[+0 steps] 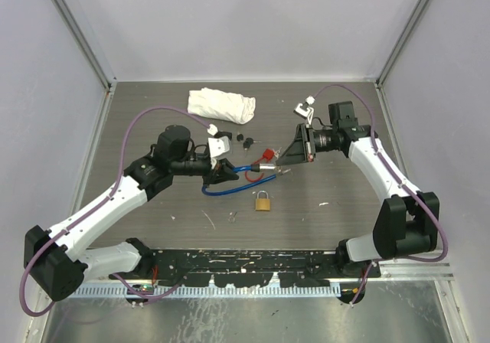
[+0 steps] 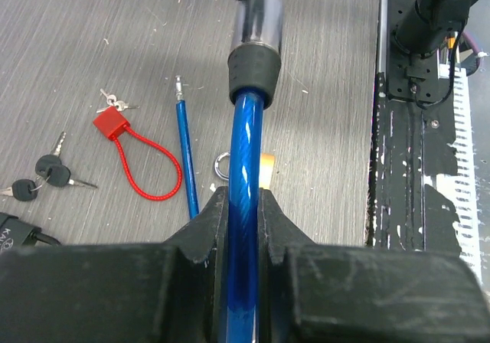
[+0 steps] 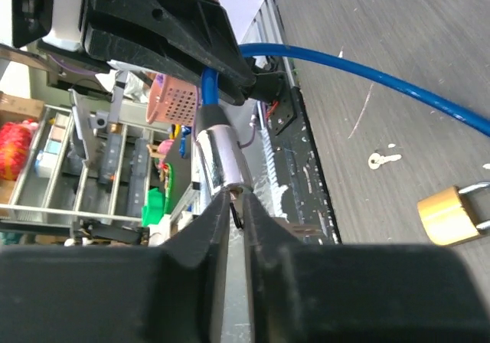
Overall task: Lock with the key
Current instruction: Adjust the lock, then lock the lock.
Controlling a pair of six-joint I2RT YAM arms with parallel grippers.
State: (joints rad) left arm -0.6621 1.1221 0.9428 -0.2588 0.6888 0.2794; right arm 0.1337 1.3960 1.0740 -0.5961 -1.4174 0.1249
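My left gripper is shut on the blue cable of a cable lock and holds it above the table. The lock's black collar and silver cylinder stick out beyond the fingers. In the right wrist view the silver cylinder points at my right gripper. That gripper is opening around a small key, mostly hidden between the fingertips, at the cylinder's end. The right gripper also shows in the top view. The cable's loop trails onto the table, with its free pin end lying loose.
A red cable lock with its keys, a brass padlock, a small loose key and black-headed keys lie around the middle. A white cloth lies at the back. A white clip sits on the right arm.
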